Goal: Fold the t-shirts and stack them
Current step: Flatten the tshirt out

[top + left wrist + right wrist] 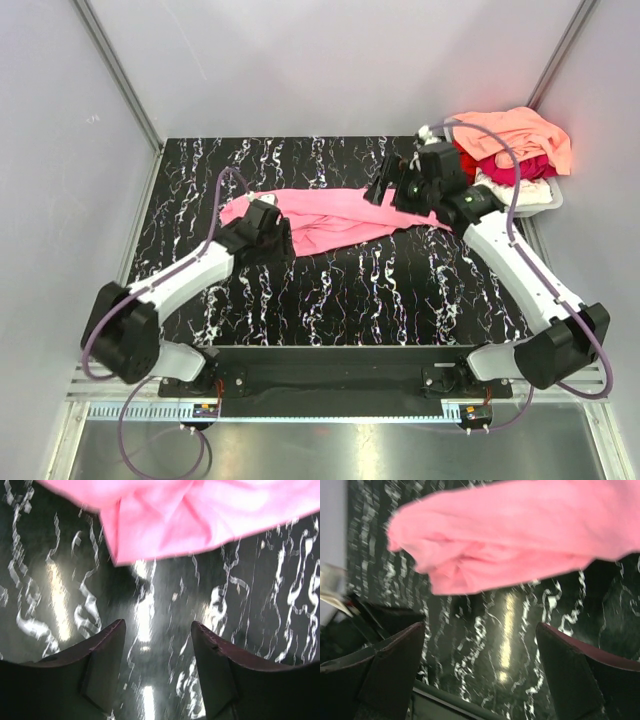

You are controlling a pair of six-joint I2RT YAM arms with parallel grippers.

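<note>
— Left gripper (pixel 157 625) first: how does it stand?

— Partly spread. Its two dark fingers are parted with nothing between them, poised over the black table veined with white marbling (pixel 350 290). They sit just short of the near edge of the bubblegum-pink soft cloth t-shirt (pixel 330 215), and no cloth is pinched.

— And the right gripper (pixel 480 626)?

— Spread wide, wider than the left, and equally empty. Seen from its own wrist camera, the pink cloth lies bunched ahead of the fingertips and apart from them.

— Where exactly is that shirt?

— Across the middle of the table, towards the rear. It lies as a long, rumpled band running from the left arm to the right arm. The left end is broader and folded over on itself, while the right end narrows to a point beside the right wrist.

— The other shirts?

— Far right corner, well apart from the pink one. A grey plastic tub (pixel 552 200) holds a crumpled heap. A peach-orange cloth tee (pixel 515 135) lies on top, spilling over the rim. A crimson tee (pixel 510 165) sits beneath it, and a white tee (pixel 500 185) is lowest, at the tub's front. None of the three looks folded.
</note>
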